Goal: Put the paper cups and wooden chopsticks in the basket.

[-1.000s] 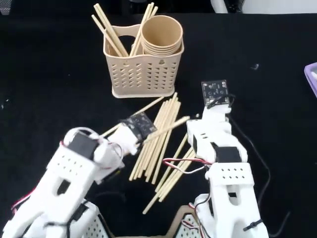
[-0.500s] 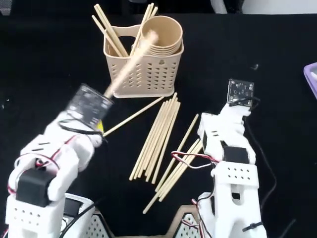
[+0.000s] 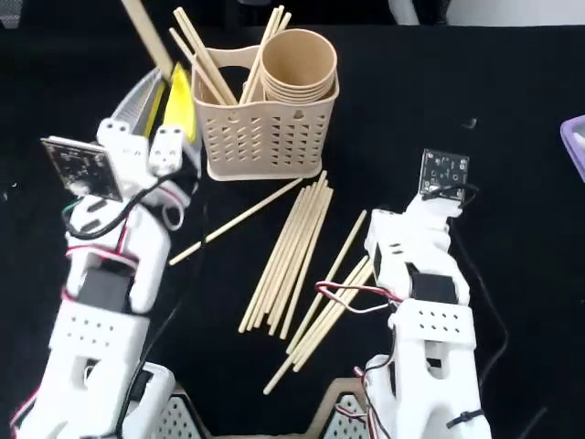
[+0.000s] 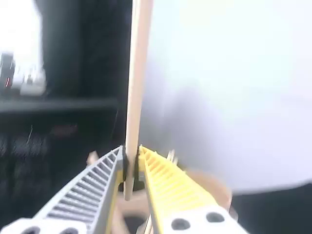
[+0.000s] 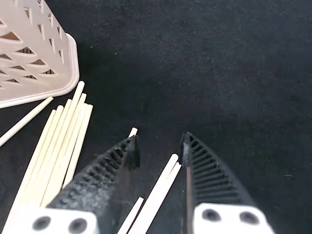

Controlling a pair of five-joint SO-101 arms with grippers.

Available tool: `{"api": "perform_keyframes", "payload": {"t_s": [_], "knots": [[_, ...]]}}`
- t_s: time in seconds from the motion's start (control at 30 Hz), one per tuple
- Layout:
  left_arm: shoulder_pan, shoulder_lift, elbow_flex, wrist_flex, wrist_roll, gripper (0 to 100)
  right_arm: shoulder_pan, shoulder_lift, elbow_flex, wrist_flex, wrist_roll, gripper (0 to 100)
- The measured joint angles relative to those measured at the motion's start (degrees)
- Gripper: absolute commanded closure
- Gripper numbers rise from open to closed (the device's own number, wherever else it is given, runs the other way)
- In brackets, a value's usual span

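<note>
Now, a single wooden chopstick (image 3: 144, 29) is clamped in the left gripper (image 3: 166, 80) at upper left of the high view, just beside the left wall of the basket (image 3: 265, 146). The stick is held near its lower end and runs up out of the frame. The stacked paper cups (image 3: 298, 62) are already seated in the basket's right compartment, and several leaning chopsticks (image 3: 203, 62) are in the left one. The loose chopsticks (image 3: 291, 256) lie fanned on the black table (image 3: 512, 82) at centre frame, below the basket. The right gripper (image 5: 158, 142) is parted and empty, low over two of them. The step in hand is judged to be the drop into the left compartment. The lower tip should be brought over the rim and inside before anything is released. The stick should be kept close to upright and eased in beside the leaning ones, not pushed against them, so none gets levered out. Release should be made low, or a bounce off the rim is likely.
</note>
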Motion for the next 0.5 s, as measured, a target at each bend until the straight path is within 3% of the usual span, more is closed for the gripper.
{"api": "perform_keyframes", "payload": {"t_s": [0.23,0.5], "knots": [[0.18,24.35,-13.71,-3.16,0.00,97,0.00,0.00,0.00,0.00,0.00,84.7],[0.26,41.49,-25.14,1.67,0.00,97,0.00,0.00,0.00,0.00,0.00,84.7]]}}
